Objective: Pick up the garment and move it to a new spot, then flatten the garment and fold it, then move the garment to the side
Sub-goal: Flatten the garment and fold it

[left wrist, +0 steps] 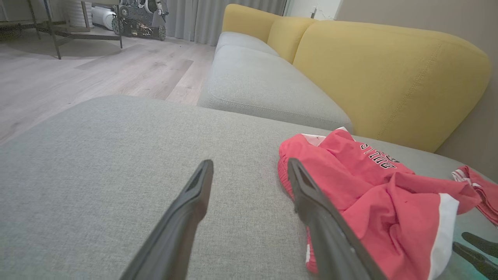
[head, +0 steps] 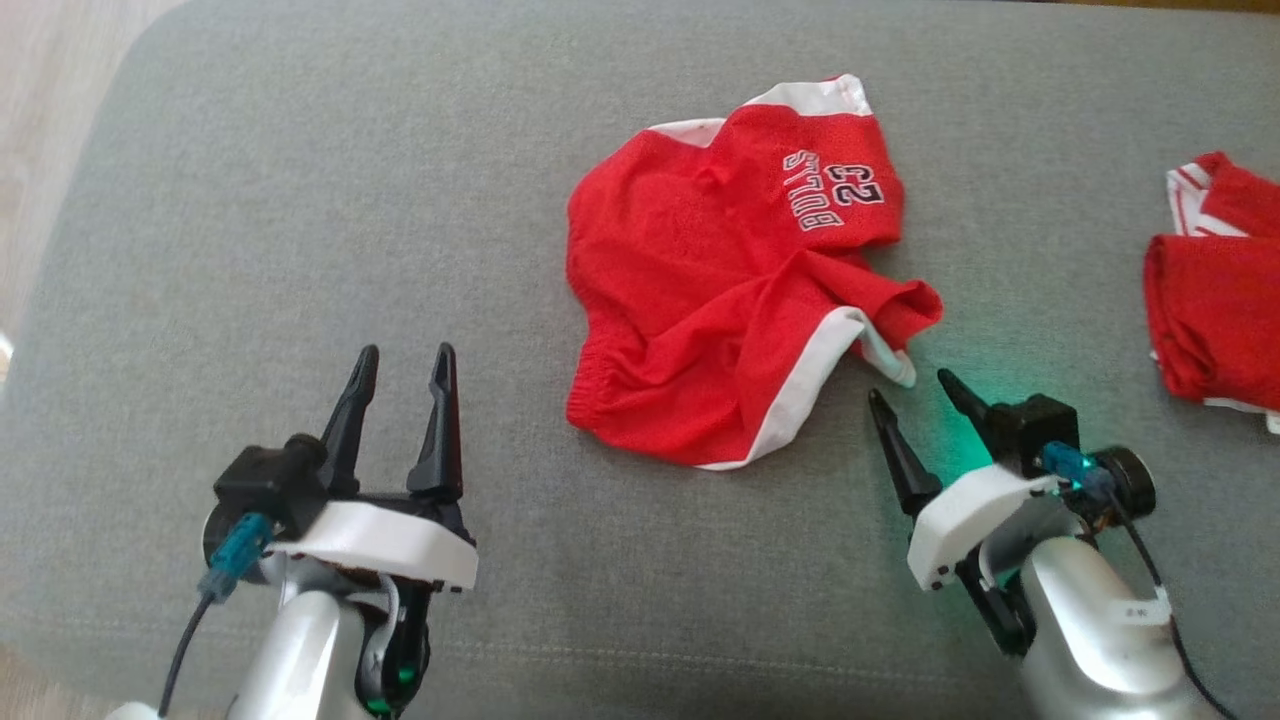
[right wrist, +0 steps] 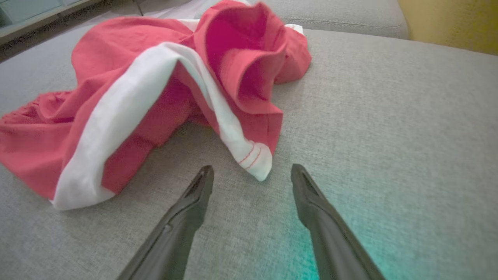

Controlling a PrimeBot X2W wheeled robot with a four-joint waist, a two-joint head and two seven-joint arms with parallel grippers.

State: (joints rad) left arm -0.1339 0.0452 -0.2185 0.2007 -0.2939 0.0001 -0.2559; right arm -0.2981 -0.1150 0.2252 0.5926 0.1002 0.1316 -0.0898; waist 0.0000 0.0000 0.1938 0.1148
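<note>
Starting on the pick-up step, by my read: nothing is gripped yet. Head view: garment (head: 720, 290), red shorts with white trim, lies crumpled mid-cushion on the grey sofa seat (head: 300, 200). My left gripper (head: 406, 350) sits well to its left with jaws spread and empty. My right gripper (head: 912, 385) has jaws spread and empty too, tips just short of the white hem corner (head: 895, 365). A second red piece (head: 1215, 300) at the right is cut off by the frame edge, so I can't tell what it is. Left wrist view: my fingers point past the waistband side, and one finger (left wrist: 323, 217) covers the near edge of the cloth, so contact there is unclear. Yellow backrest (left wrist: 389, 77) sits behind, and the other arm's fingertips show at lower right. Right wrist view: the hem corner lies between my tips and slightly ahead, resting on the cushion. A raised fold hides the far side of the shorts. Next move calls for a short advance and a low pinch on that corner, catching one layer if possible. The left needs to close in on the waistband before any lift. How many layers are stacked under the fold, I can't tell.
</note>
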